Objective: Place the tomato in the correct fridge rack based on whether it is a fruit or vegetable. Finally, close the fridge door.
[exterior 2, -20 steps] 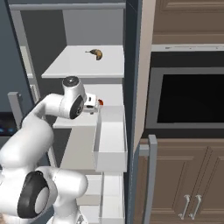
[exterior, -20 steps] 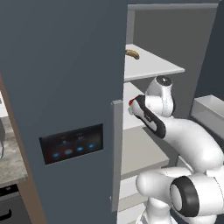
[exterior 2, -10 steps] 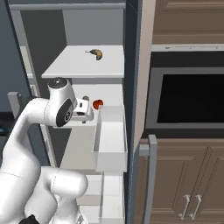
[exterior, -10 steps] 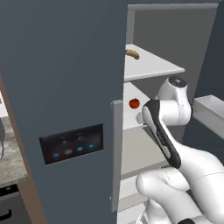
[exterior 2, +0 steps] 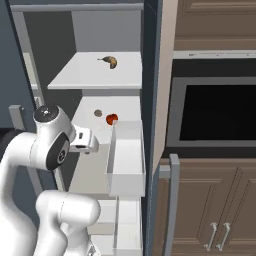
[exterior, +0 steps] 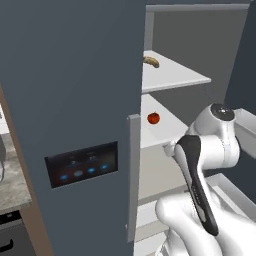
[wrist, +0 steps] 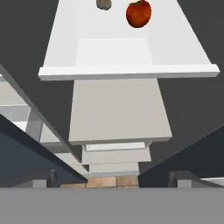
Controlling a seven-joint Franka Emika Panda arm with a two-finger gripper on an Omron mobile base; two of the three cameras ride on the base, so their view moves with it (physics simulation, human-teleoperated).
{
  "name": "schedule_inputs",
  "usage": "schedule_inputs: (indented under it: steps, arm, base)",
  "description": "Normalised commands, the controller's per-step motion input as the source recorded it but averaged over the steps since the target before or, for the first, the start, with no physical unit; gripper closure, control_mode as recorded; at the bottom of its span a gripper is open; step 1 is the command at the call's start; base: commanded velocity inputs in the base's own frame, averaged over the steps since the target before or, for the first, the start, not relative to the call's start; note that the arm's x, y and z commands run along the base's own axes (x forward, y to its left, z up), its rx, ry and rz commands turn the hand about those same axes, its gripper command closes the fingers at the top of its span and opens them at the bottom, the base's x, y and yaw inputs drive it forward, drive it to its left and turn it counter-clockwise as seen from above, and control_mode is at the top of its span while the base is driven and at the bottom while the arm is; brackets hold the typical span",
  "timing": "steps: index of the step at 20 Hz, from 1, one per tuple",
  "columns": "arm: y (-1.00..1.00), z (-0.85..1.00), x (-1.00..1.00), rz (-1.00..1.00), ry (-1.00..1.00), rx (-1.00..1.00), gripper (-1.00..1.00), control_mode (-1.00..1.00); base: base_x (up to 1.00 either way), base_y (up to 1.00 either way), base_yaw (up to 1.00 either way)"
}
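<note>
Since half a second ago the arm has pulled back out, gripper now clear of the fridge rack. Fridge door stands open: big, stiff, best pushed by its edge or handle. Tomato sits on that rack beside a brownish lump; light, smooth, roll-prone. Fingers spread, nothing held.

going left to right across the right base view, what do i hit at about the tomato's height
robot arm → small brownish lump → tomato → white door bin → fridge door edge → dark oven window
</note>
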Motion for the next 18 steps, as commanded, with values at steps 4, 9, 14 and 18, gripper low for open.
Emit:
schedule_inputs:
  steps: [4, 9, 14, 18]
  arm:
    - [0.00, 0.10, -0.27, 0.00, -0.03, 0.00, -1.00, -1.00]
    - [0.00, 0.02, -0.06, 0.00, 0.00, 0.00, -1.00, 1.00]
    - [0.00, 0.00, 0.00, 0.00, 0.00, 0.00, -1.00, 1.00]
    - [0.00, 0.00, 0.00, 0.00, 0.00, 0.00, -1.00, 1.00]
  base:
    - [0.00, 0.00, 0.00]
    - [-0.39, 0.00, 0.00]
    - [-0.87, 0.00, 0.00]
    - [-0.90, 0.00, 0.00]
